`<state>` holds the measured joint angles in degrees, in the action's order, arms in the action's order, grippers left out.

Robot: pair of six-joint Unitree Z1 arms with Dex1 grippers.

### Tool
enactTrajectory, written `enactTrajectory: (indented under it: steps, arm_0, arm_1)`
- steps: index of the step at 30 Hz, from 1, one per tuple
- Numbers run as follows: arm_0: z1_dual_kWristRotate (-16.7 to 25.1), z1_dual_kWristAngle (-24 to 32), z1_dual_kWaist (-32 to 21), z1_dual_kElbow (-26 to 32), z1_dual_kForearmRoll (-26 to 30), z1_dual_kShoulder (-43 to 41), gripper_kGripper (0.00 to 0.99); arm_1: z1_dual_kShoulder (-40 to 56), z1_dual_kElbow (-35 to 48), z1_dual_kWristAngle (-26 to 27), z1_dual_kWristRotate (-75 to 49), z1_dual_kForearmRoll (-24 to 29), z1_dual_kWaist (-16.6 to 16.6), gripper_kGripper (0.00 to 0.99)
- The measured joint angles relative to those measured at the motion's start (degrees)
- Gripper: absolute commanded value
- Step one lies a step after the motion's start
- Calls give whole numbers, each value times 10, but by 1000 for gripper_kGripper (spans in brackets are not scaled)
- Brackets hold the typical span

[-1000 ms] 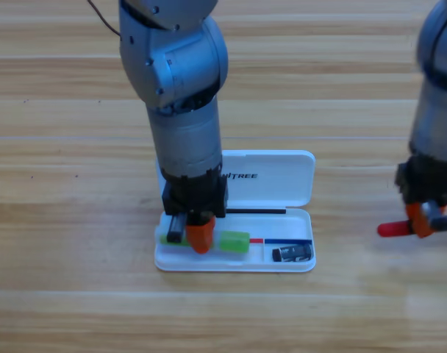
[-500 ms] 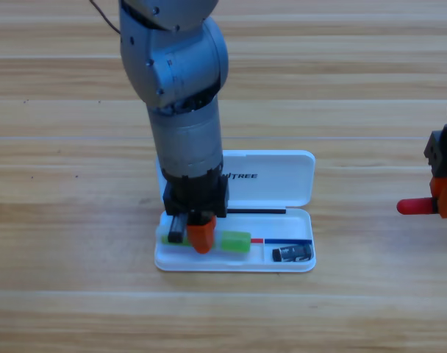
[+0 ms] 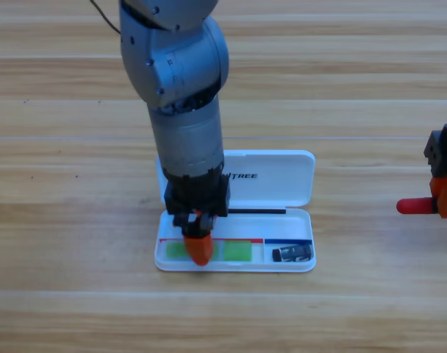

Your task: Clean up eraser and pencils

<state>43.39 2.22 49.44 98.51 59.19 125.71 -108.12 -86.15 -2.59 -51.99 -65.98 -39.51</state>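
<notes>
The open white case (image 3: 282, 176) lies mid-table, its tray (image 3: 306, 266) toward the front. My left gripper (image 3: 198, 248) points straight down into the tray's left half, open over the light green pencil (image 3: 238, 251), which lies flat along the tray and shows on both sides of the orange jaw. The small black eraser (image 3: 292, 254) rests in the tray's right compartment. At the right edge, my right gripper (image 3: 444, 198) holds the other pencil (image 3: 412, 206) above the table. Only that pencil's red end sticks out to the left; its barrel is hidden.
The case lid lies flat behind the tray, partly covered by the left arm (image 3: 181, 95). Bare wooden table (image 3: 69, 220) surrounds the case on all sides.
The left gripper has let go of the green pencil, so it now lies flat inside. The right gripper, which swung right and up before, has held still since half a second ago.
</notes>
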Motion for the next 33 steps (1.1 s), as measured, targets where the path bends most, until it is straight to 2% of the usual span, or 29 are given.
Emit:
enactTrajectory:
  steps: [1, 10, 17, 25, 33]
  arm_0:
    - [0, 0, 0, 0, 0, 0, 986]
    - [0, 0, 0, 0, 0, 0, 990]
    - [0, 3, 0, -8, 7, -10, 990]
    - [38, 8, -10, -15, 70, -119, 990]
    - [84, 19, -79, -18, 112, -200, 990]
  arm_1:
    - [0, 0, 0, 0, 0, 0, 0]
    - [0, -13, 5, 14, -11, -6, 0]
    - [-2, -37, 8, 50, -24, -42, 0]
    - [-18, -83, 8, 86, -32, -96, 0]
    - [-82, -164, 9, 108, -42, -133, 0]
